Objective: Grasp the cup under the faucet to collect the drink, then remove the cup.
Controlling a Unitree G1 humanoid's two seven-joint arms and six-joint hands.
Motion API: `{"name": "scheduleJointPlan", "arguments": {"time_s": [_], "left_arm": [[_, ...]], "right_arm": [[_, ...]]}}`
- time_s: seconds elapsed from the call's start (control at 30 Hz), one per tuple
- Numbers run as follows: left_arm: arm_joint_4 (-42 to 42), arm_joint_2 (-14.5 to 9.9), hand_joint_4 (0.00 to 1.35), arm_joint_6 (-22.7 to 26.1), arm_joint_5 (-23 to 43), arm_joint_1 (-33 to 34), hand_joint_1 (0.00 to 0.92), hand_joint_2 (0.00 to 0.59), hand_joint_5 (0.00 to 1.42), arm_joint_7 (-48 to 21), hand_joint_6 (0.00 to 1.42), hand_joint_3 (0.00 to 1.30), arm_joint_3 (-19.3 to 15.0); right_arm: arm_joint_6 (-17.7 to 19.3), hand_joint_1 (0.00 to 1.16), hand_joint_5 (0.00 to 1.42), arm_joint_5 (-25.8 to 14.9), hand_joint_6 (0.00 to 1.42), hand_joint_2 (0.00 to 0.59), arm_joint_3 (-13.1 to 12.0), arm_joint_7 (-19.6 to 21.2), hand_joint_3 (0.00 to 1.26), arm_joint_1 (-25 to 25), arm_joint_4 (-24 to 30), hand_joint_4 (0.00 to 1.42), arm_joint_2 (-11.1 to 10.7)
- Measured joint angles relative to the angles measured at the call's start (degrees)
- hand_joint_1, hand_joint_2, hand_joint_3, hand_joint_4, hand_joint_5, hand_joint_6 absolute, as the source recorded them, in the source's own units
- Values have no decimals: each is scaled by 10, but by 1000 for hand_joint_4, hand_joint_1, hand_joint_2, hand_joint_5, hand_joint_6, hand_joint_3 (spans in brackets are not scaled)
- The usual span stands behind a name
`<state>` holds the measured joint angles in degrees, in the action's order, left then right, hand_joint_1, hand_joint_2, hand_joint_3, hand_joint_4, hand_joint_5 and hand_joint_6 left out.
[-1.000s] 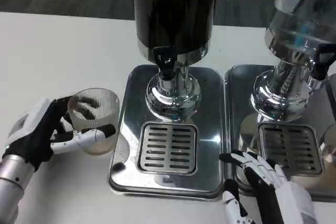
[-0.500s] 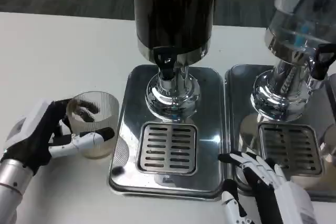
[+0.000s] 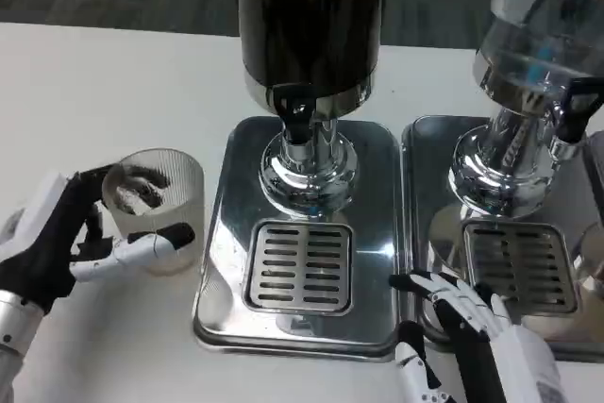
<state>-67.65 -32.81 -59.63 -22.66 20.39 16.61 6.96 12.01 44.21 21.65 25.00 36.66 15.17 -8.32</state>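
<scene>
At the left of the frame our left hand (image 3: 57,247) grips the ribbed cup (image 3: 154,207) just above the table (image 3: 113,82), beside the drip tray (image 3: 297,266). Our right hand (image 3: 477,337) rests open at the lower right. Sliding toward the faucet (image 3: 295,112), we could catch the cup's base on the tray's raised edge and tip it.

The clear ribbed plastic cup (image 3: 153,207) looks frosted. The polished chrome drip tray (image 3: 298,243) and faucet base (image 3: 309,169) are mirror-glossy. The white surface (image 3: 113,92) is matt.

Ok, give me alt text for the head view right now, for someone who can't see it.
The robot's left hand grips a clear ribbed cup just above the white table, left of a dark drink dispenser's steel drip tray. Its right hand rests open at the tray's front right corner, beside a second dispenser.
</scene>
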Motion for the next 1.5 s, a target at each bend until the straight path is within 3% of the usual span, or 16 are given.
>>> {"name": "scheduleJointPlan", "arguments": {"time_s": [0.27,0.7,1.0,1.5], "left_arm": [[13,10,703,-11,-4,7,402,82,961,-5,1273,638,-3],[8,60,703,5,-50,51,402,81,961,-17,1271,638,57],[0,76,698,23,-71,73,393,83,940,-25,1239,634,87],[0,79,530,24,-74,86,195,48,761,-46,1142,476,103]], "right_arm": [[0,203,122,0,1,502,0,0,304,4,0,197,0],[0,208,122,4,1,508,6,11,304,27,12,197,10],[0,209,122,5,4,509,8,18,304,42,19,197,13],[0,212,122,4,39,509,10,19,304,36,21,187,13]]}}
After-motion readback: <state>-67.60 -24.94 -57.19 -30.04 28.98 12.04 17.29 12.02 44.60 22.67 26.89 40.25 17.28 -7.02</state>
